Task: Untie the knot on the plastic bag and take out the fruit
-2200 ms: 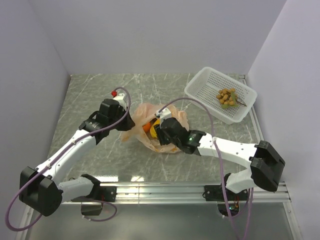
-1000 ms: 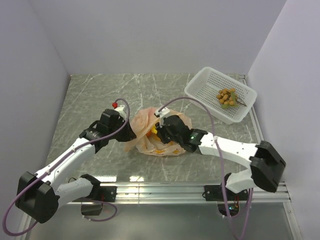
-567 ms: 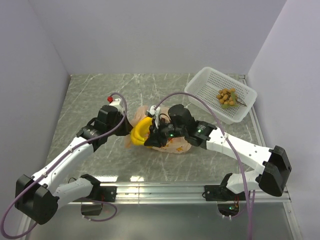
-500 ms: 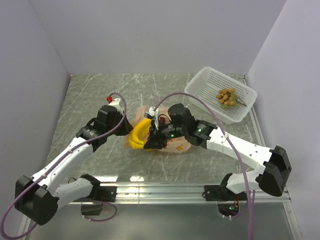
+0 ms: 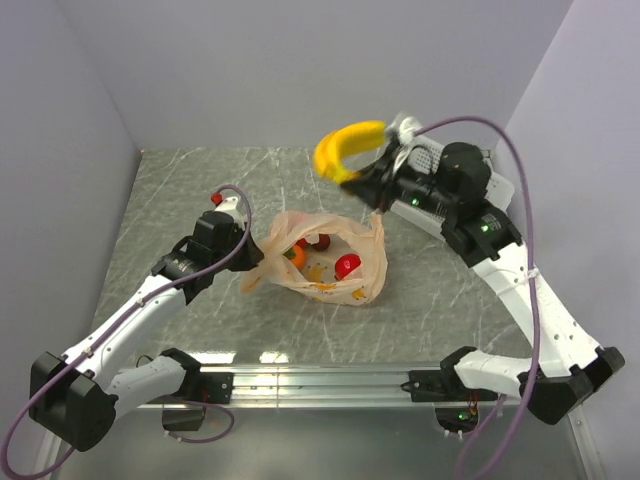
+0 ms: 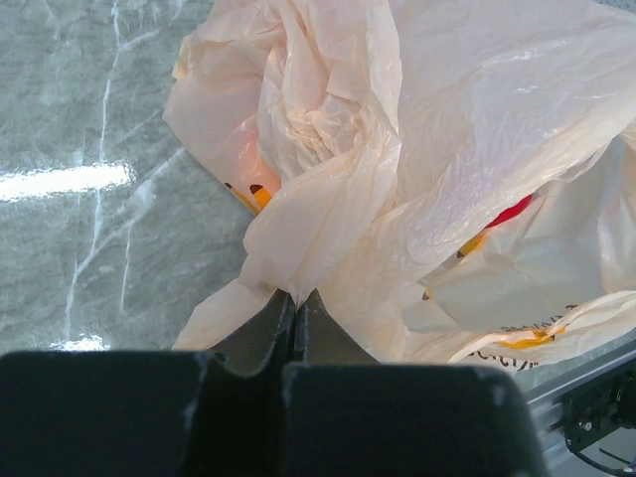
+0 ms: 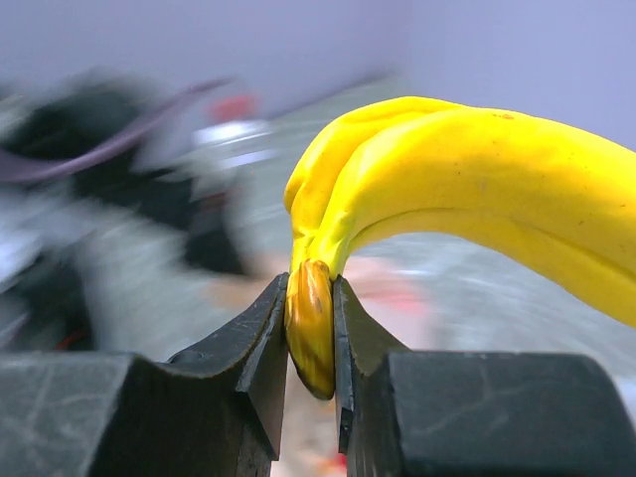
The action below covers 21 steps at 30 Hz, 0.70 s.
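Observation:
The peach-orange plastic bag lies open mid-table; no knot shows on it. Inside it I see an orange, a red apple and a dark piece. My left gripper is shut on the bag's left edge; in the left wrist view the jaws pinch a fold of the bag. My right gripper is shut on the stem of the yellow banana and holds it high above the bag's back right. The right wrist view shows the banana clamped in the gripper. The grapes are hidden.
The white perforated basket at the back right is mostly hidden behind my right arm. Grey walls close off the left, back and right. The metal rail with the arm bases runs along the near edge.
My right gripper pulled the banana out of the bag and raised it up and to the back right. The left gripper kept hold of the bag's edge, and the bag now gapes open.

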Each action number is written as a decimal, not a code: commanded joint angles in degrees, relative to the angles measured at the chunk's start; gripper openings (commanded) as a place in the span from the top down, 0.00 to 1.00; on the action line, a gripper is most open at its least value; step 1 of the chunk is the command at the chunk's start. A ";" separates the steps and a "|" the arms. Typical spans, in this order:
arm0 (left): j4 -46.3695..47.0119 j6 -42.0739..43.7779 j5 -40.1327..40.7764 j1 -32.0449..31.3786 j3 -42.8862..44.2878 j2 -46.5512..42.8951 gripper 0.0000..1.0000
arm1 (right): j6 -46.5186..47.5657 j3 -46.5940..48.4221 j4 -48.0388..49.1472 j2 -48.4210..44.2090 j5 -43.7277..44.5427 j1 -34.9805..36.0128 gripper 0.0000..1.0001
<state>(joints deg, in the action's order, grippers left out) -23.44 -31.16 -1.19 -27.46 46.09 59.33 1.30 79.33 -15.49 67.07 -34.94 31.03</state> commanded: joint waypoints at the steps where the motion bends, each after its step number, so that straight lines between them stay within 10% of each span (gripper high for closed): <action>1: 0.24 0.66 -0.30 0.30 0.06 -0.80 1.00 | -1.21 1.18 3.26 3.06 19.27 -7.54 1.00; 14: 1.02 1.98 -5.04 2.24 -0.73 -1.41 1.00 | -7.98 6.70 11.53 30.98 33.52 -27.42 0.98; 18: 1.47 1.98 -7.16 3.29 -0.91 -1.59 1.00 | -6.66 12.60 7.06 36.99 34.76 -28.13 0.35; 21: 1.73 1.80 -7.95 3.91 -1.08 -1.50 0.99 | -7.36 11.38 7.13 35.24 34.50 -27.34 0.14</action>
<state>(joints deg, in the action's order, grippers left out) -23.55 -30.44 -6.63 -24.21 45.21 58.96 -5.67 87.46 -9.98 106.39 -1.45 2.52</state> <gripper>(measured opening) 0.013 0.807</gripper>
